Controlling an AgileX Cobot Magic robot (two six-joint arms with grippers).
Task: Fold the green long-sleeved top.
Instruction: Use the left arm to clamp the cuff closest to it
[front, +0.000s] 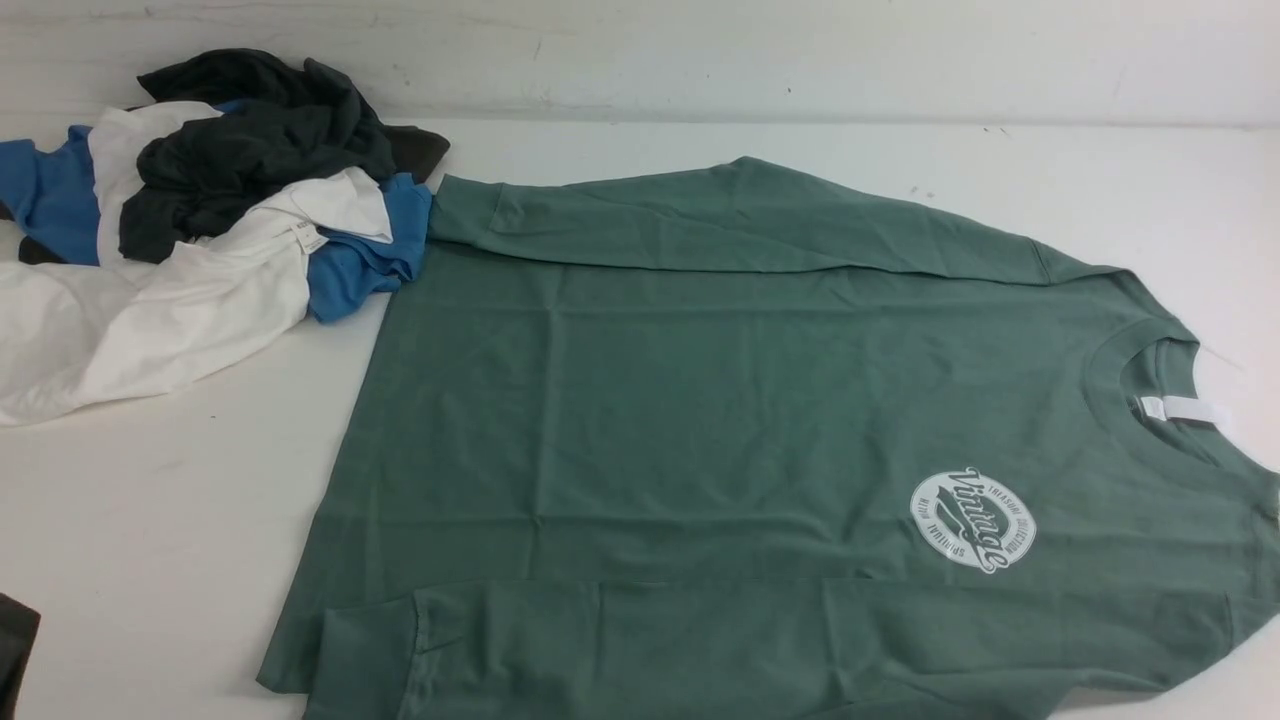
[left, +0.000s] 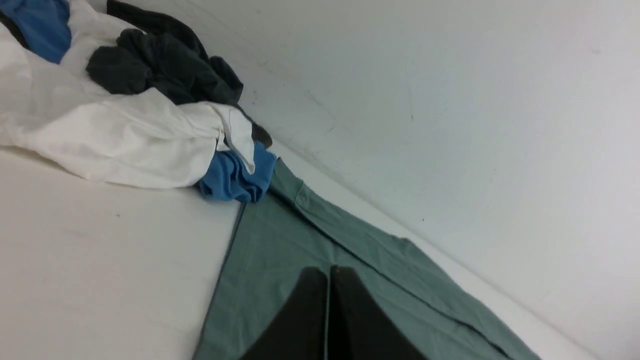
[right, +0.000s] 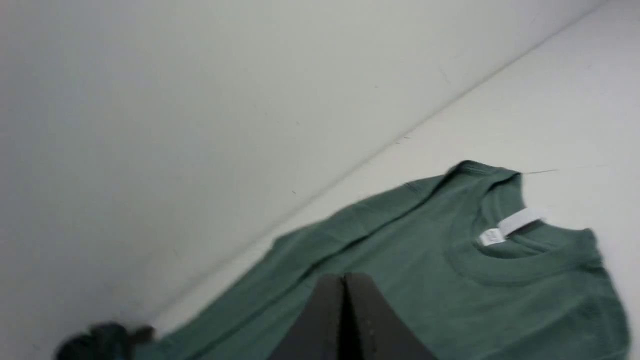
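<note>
We find the green top (front: 700, 400) spread flat on the white table (front: 150, 500), filling the centre and right of the front frame, with its collar at the right edge and its hem toward the left. Both sleeves appear turned in along the body, one at the upper edge and one at the lower, so we judge the body folds are next. The left gripper (left: 328, 272) and the right gripper (right: 344, 277) are held level off the near side of the cloth with jaws pressed together, pinching nothing. The next move calls for spreading those jaws and taking an edge at two points so it lifts evenly. We count one green top, two sleeves, one round chest logo (front: 972, 521), one neck label (front: 1180, 410), and one heap of clothes (front: 200, 220) at upper left, touching the far cuff.
</note>
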